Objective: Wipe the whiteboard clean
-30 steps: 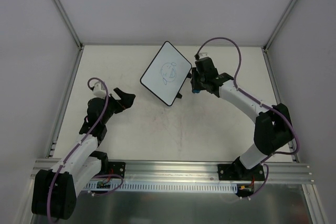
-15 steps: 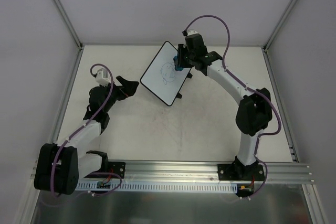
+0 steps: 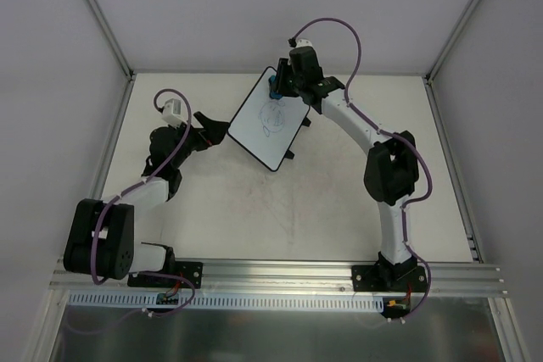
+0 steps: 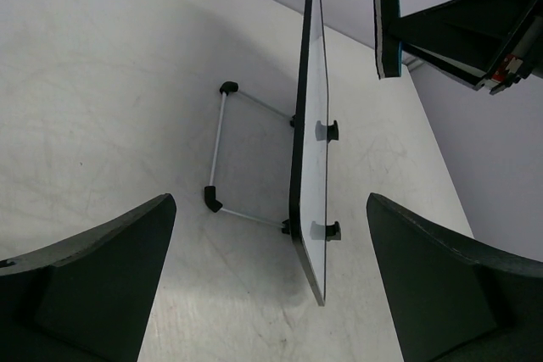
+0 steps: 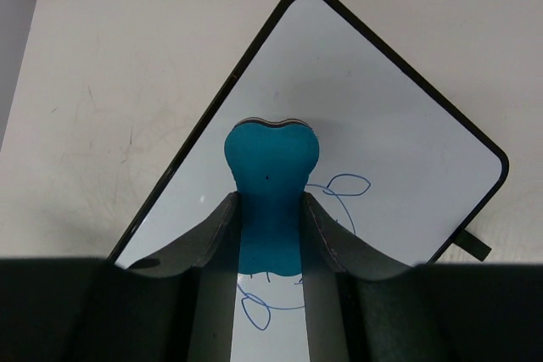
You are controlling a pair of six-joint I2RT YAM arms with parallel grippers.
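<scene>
Right gripper [image 5: 271, 203] clamped on the eraser [image 5: 271, 154] just off the whiteboard [image 5: 382, 108], left gripper [image 4: 270, 209] wide open facing its edge: we should press flat and sweep across the drawing [image 5: 344, 186].

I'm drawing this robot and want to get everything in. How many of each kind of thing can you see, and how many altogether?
Whiteboard: 1
Blue eraser: 1
Grippers: 2, the left gripper open, the right gripper shut on the eraser
Total: 4
</scene>
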